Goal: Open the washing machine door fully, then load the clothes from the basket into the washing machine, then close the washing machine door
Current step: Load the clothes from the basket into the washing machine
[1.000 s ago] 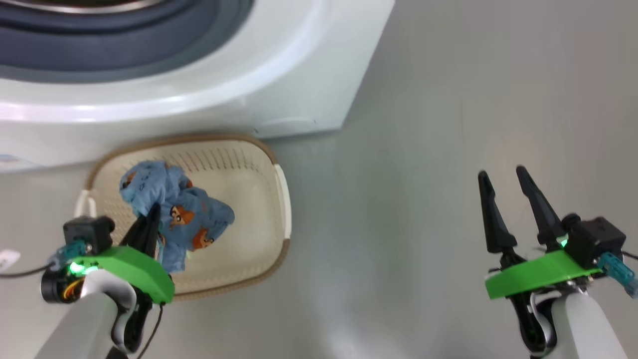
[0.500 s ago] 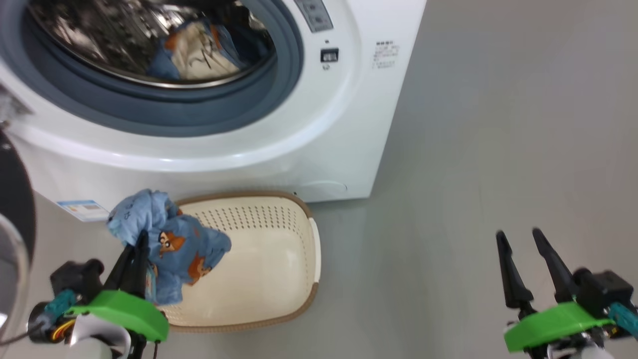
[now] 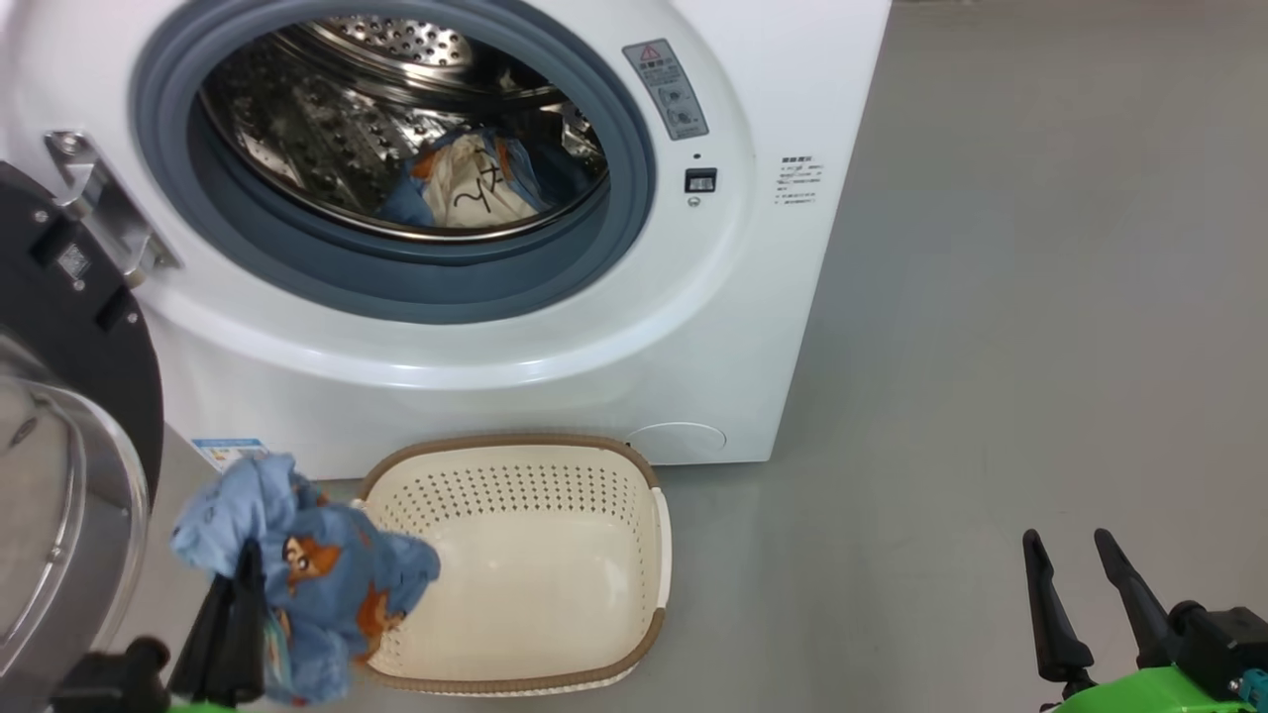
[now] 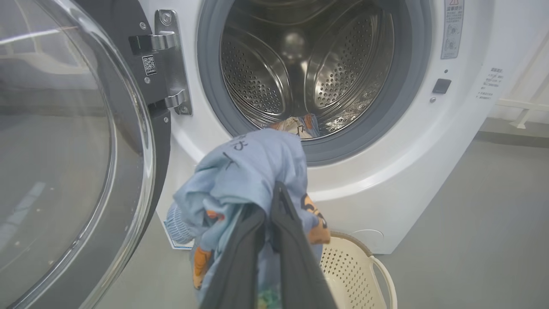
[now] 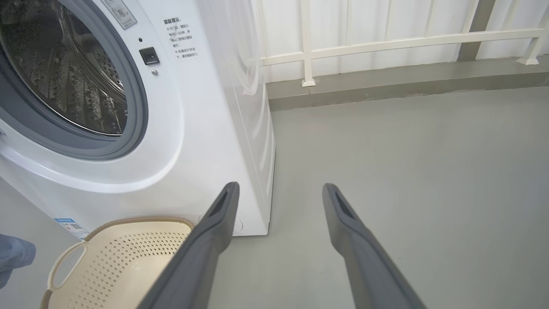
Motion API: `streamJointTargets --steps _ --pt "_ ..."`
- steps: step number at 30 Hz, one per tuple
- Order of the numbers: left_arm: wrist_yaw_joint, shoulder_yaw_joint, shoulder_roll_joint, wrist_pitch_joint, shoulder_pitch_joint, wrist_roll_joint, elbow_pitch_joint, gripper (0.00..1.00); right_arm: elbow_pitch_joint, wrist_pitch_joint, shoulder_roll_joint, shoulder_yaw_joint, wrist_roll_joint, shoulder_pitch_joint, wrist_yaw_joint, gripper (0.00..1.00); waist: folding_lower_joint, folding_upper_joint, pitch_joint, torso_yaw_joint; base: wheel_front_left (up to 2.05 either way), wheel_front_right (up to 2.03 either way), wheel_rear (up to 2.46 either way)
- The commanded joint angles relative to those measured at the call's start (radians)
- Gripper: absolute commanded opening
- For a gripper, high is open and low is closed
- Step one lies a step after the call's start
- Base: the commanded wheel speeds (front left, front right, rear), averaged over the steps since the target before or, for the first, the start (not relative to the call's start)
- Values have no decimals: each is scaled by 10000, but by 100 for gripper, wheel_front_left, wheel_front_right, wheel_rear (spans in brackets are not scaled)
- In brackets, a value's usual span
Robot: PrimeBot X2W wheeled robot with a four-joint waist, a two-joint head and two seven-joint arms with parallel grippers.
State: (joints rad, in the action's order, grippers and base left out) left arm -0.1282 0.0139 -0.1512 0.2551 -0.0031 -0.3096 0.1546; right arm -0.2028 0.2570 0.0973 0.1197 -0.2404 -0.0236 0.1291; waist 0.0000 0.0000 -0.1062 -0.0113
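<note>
Right gripper (image 3: 1066, 540): 2 long tapered dark fingers (image 3: 1048, 614), bright green mount (image 3: 1149, 693), seemingly a teal connector (image 3: 1256, 683).

A cream-white railing (image 5: 399, 41) is seen in the right wrist view. Behind the railing, a white panelled wall (image 5: 364, 21) is set. Beneath it, a low grey ledge (image 5: 386, 83) is laid, on which its posts are footed. Before it, a smooth grey floor (image 5: 407, 150) is spread, evenly lit, with a faint pale sheen.

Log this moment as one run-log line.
door open | left gripper shut on clothes, held above basket edge | another garment in drum | right gripper open, empty
</note>
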Motion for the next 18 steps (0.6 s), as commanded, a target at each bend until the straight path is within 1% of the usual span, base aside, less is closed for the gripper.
streamJointTargets --steps 1,4,7,13,18 --pt "-25 -489 -134 67 -47 125 -390 0 268 48 120 -164 -24 4 16 100 0 0 6 -47 0 0 0" --pt "-25 -665 118 67 292 225 -723 0 289 48 105 -126 -20 9 16 100 0 0 -37 -69 0 0 0" --pt "-25 -701 254 67 442 270 -832 0 306 48 99 -100 -20 41 16 100 0 0 -100 -94 0 0 0" --pt "-25 -746 314 67 396 236 -825 0 329 48 110 -114 2 131 16 100 0 0 -214 -69 0 0 0" --pt "-25 -636 259 67 124 194 -745 0 378 48 90 -119 15 251 16 100 0 0 -430 18 0 0 0"
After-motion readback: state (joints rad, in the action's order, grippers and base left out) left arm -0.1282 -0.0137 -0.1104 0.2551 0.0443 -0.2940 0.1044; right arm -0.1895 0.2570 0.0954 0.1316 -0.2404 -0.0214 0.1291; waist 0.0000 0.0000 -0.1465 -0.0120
